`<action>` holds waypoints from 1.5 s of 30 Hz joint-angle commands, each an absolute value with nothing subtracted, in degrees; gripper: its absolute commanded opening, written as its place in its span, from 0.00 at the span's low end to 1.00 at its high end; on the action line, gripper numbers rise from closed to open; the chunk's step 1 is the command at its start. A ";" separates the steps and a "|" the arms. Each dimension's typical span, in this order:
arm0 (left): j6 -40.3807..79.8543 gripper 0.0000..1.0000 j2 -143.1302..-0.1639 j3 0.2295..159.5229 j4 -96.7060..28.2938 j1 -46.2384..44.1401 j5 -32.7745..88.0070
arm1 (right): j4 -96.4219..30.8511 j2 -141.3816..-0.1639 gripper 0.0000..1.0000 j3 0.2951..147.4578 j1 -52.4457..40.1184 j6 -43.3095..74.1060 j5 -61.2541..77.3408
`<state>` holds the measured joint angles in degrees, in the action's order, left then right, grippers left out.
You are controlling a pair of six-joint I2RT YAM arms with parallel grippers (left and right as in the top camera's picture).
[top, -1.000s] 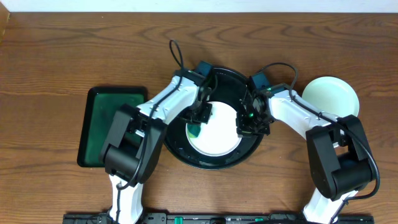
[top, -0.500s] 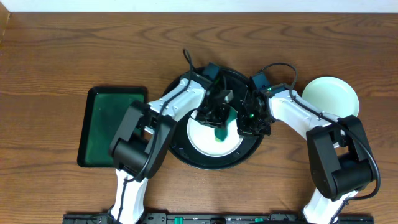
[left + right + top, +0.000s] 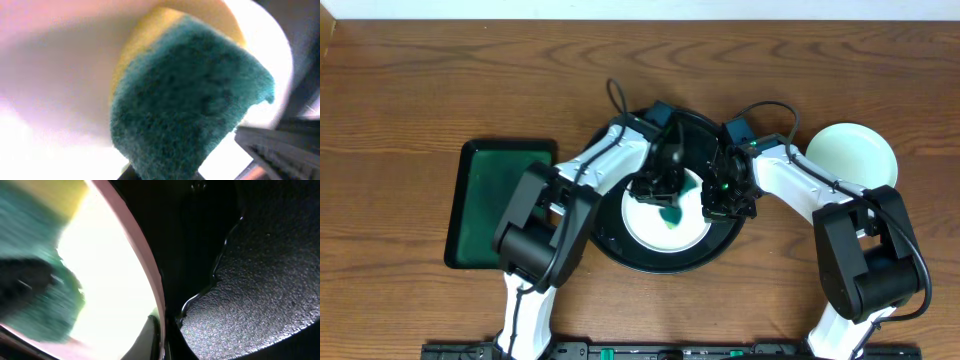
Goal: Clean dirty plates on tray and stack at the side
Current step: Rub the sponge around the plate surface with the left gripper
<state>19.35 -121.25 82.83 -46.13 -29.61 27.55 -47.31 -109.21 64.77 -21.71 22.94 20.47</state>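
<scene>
overhead: even, bright, sharp, soft shadows | left wrist: sponge (image 3: 190,95) close and blurred, plate (image 3: 50,100) overexposed | right wrist: plate blown out, sponge smeared by blur

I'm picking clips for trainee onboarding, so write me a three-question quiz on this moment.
1. True or false: the left gripper holds a sponge against the plate lying in the black tray.
2. Where is the second plate? A) in the black tray B) on the table, right of the black tray C) stacked on the first plate
3. Fill in: the sponge's scrubbing face is ___, its back yellow.
Key: 1 true; 2 B; 3 teal-green.
</scene>
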 commanded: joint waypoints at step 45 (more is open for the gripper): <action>16.03 0.07 -124.60 83.33 -66.65 -23.55 0.89 | -47.86 -111.35 0.01 62.50 -22.06 21.17 15.49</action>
<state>25.45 -121.14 85.86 -64.58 -26.37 1.06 -45.01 -109.56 65.06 -22.85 22.83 26.85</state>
